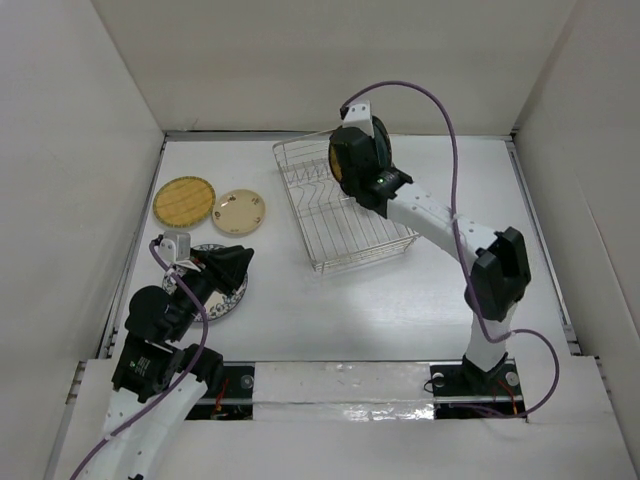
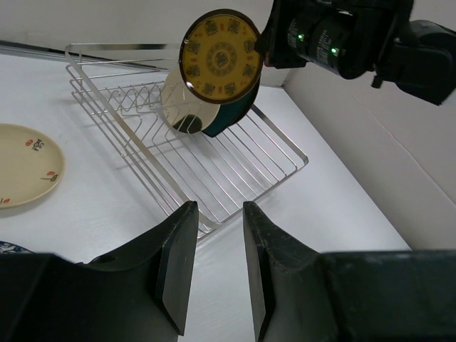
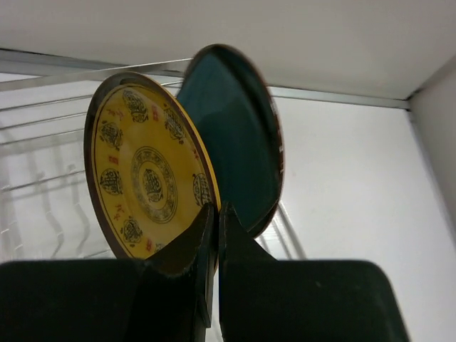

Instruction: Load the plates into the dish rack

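right end effector (image 3: 216,214) clenched on gold plate (image 3: 146,174) | upright, upper centre, to slot between dish rack (image 1: 345,232) prongs | left end effector (image 2: 217,210) released

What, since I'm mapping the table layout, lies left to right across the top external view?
Yellow woven-textured plate → cream plate → dish rack → right arm's base. Left out for overlap: the blue-patterned plate, and the gold plate pinched in the right gripper over the rack.
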Robot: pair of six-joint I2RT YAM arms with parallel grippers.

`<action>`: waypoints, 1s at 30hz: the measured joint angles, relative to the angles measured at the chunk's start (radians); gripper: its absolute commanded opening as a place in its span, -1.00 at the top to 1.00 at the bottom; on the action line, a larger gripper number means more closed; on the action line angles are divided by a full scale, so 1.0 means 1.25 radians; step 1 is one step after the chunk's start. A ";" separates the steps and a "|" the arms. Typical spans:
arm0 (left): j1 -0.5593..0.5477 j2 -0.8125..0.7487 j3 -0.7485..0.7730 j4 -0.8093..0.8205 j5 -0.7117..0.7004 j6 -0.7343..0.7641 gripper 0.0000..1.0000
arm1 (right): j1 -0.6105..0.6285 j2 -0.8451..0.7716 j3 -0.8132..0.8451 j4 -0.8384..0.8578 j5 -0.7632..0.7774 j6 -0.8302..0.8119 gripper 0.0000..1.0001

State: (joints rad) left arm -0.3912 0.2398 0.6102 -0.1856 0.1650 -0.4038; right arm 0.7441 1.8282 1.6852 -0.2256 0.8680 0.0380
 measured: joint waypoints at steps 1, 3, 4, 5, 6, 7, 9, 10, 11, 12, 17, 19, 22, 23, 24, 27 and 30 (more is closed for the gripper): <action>0.000 -0.001 0.000 -0.001 -0.005 -0.001 0.42 | -0.011 0.028 0.034 -0.003 0.016 -0.022 1.00; 0.000 -0.002 0.000 -0.001 -0.011 -0.002 0.42 | -0.030 0.083 0.094 -0.003 0.043 -0.065 1.00; 0.000 -0.002 0.000 -0.002 -0.013 -0.002 0.42 | -0.034 0.103 0.114 -0.002 0.050 -0.084 1.00; 0.000 -0.002 0.000 -0.003 -0.013 -0.003 0.42 | -0.039 0.123 0.133 -0.002 0.060 -0.104 1.00; 0.000 -0.002 0.000 -0.004 -0.014 -0.003 0.42 | -0.041 0.141 0.150 -0.003 0.070 -0.125 1.00; 0.000 -0.002 0.000 -0.004 -0.016 -0.004 0.42 | -0.041 0.157 0.166 -0.003 0.078 -0.144 1.00; 0.000 -0.002 0.000 -0.005 -0.016 -0.004 0.42 | -0.042 0.185 0.193 -0.005 0.088 -0.177 1.00; 0.000 -0.001 0.000 -0.005 -0.015 -0.004 0.42 | -0.042 0.198 0.207 -0.005 0.091 -0.190 1.00; 0.000 -0.001 0.000 -0.005 -0.015 -0.004 0.42 | -0.042 0.209 0.218 -0.004 0.092 -0.202 1.00; 0.000 -0.001 0.000 -0.005 -0.015 -0.004 0.42 | -0.042 0.216 0.223 -0.003 0.092 -0.213 1.00; 0.000 0.000 0.000 -0.005 -0.015 -0.004 0.42 | -0.041 0.249 0.250 0.001 0.096 -0.251 1.00; 0.000 0.000 0.000 -0.005 -0.016 -0.004 0.42 | -0.040 0.268 0.262 0.005 0.096 -0.258 1.00; 0.000 0.000 0.000 -0.005 -0.016 -0.004 0.42 | -0.038 0.310 0.279 0.005 0.095 -0.258 1.00; 0.000 0.002 0.000 -0.005 -0.016 -0.004 0.42 | -0.037 0.325 0.284 0.006 0.090 -0.257 1.00; 0.000 0.005 0.000 -0.005 -0.015 -0.004 0.42 | -0.034 0.338 0.285 0.007 0.084 -0.254 1.00; 0.000 0.016 0.000 -0.005 -0.015 -0.004 0.42 | -0.028 0.365 0.285 -0.001 0.072 -0.247 1.00; 0.000 0.020 0.000 -0.005 -0.017 -0.004 0.42 | -0.024 0.375 0.281 -0.006 0.060 -0.238 0.97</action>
State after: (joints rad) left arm -0.3912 0.2649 0.6102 -0.1925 0.1440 -0.4088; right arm 0.7143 2.2971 2.0369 -0.2329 0.9428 -0.2600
